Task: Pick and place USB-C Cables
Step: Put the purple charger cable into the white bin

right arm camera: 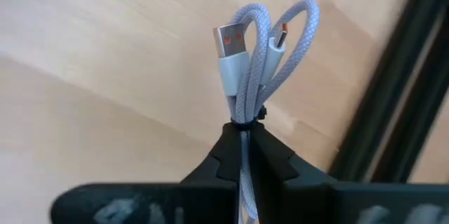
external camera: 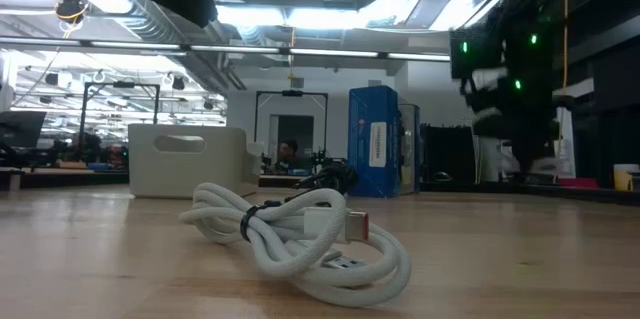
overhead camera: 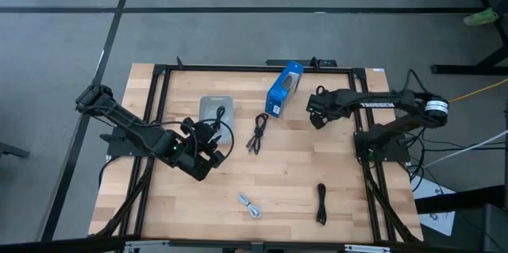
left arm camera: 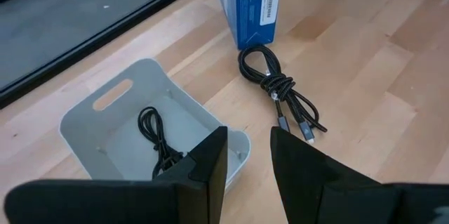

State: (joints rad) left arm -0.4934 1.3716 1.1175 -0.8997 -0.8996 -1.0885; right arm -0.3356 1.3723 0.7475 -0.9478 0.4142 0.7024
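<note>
Right gripper (right arm camera: pixel 245 136) is clamped on a grey cable (right arm camera: pixel 256 55) for transfer; left gripper (left arm camera: pixel 249 157), fingers apart, hangs over the bin (left arm camera: pixel 105 122) holding a black cable (left arm camera: pixel 156 140).

The wooden worktop (overhead camera: pixel 278 174) carries a white bin (overhead camera: pixel 215 110) and an upright blue box (overhead camera: pixel 283 89). Directly on it lie two black cables (overhead camera: pixel 256 133) (overhead camera: pixel 321 203) and one light grey cable (overhead camera: pixel 248 205), well apart.

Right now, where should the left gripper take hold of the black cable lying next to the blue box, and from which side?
Probably at the tie band in the middle of the black cable bundle, from straight above. There the strands are cinched into one narrow waist, while the loop toward the blue box and the loose plug ends splay wider. Set the left gripper, now open over the white bin, with its fingers across the bundle's long axis.
</note>
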